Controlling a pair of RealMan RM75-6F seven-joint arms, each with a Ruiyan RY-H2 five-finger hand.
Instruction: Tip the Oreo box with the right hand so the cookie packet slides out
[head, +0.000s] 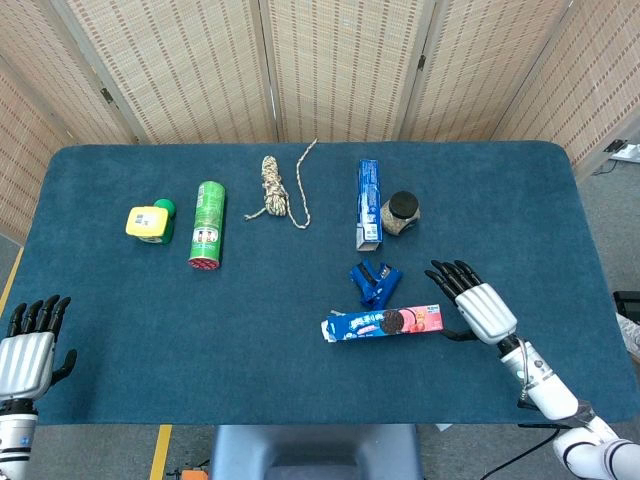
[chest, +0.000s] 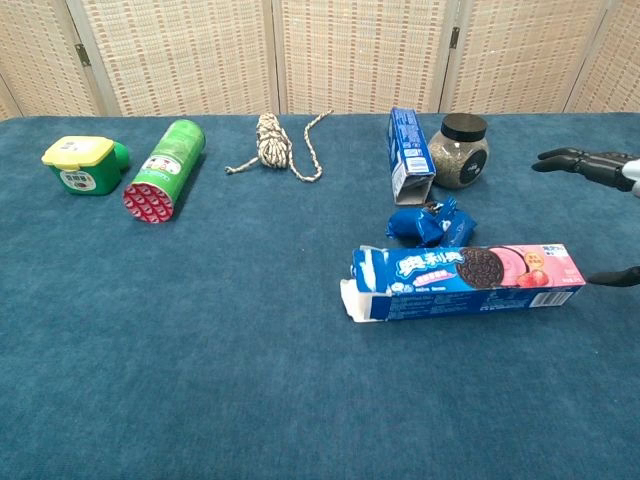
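My right hand (head: 476, 309), fingers spread, rests beside the Oreo box (head: 382, 323) lying flat; the cookie packet (head: 374, 282) sits just behind it on the counter (head: 250, 330).

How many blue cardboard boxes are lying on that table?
2. The Oreo box lies flat near the front, beside the right robot hand. A narrower blue box lies further back, next to a dark-lidded jar. The crumpled blue cookie packet between them is not a box.

The head view looks steeply down from above, taking in the whole desk (head: 120, 330). The chest view sits low at the near edge, facing the screen (chest: 350, 50) behind. Both share the desk's middle.
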